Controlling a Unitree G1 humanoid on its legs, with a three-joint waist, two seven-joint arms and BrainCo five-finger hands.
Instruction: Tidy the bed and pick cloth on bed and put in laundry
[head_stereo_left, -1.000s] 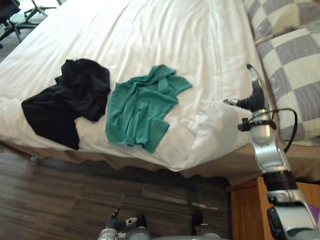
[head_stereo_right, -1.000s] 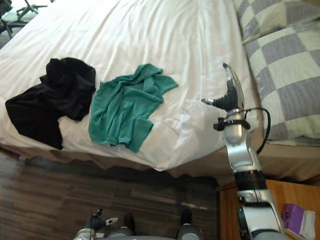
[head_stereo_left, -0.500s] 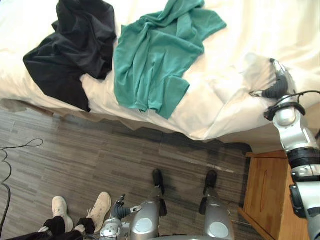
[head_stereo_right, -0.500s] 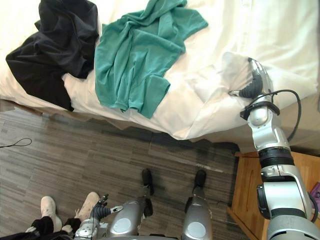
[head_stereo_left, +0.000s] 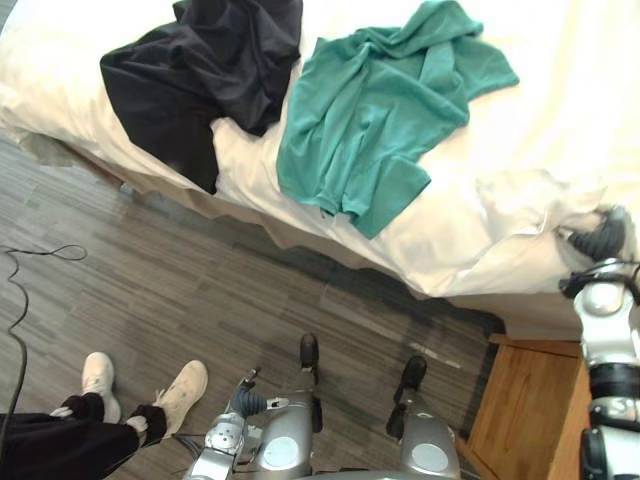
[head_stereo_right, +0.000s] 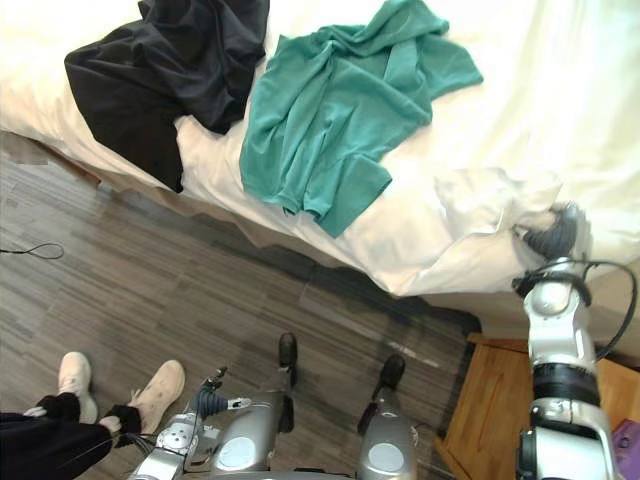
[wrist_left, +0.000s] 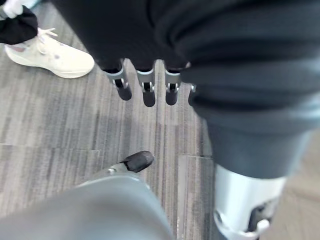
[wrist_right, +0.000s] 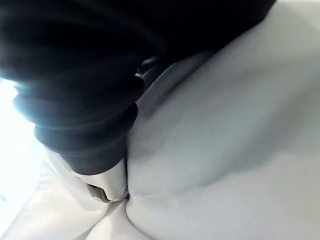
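Note:
A black cloth (head_stereo_left: 200, 60) and a green cloth (head_stereo_left: 380, 120) lie crumpled side by side near the front edge of the bed, on its white sheet (head_stereo_left: 560, 90). My right hand (head_stereo_left: 603, 240) sits at the bed's front right edge, pressed into a bunched fold of the sheet, well right of the green cloth. The sheet wrinkles toward it and covers its front. The right wrist view has the sheet (wrist_right: 225, 150) tight against the hand's dark cover. My left hand (wrist_left: 145, 90) hangs low by my side over the floor, fingers straight and holding nothing.
A person's white shoes (head_stereo_left: 180, 390) stand on the grey wood floor (head_stereo_left: 200, 280) at my lower left. A wooden nightstand (head_stereo_left: 525, 410) is at the lower right, under my right arm. The sheet overhangs the bed's edge.
The camera has tipped down toward the floor. My right hand, upright over the sheet a second ago, has dropped to the bed's edge and sunk into the sheet, which now bunches round it.

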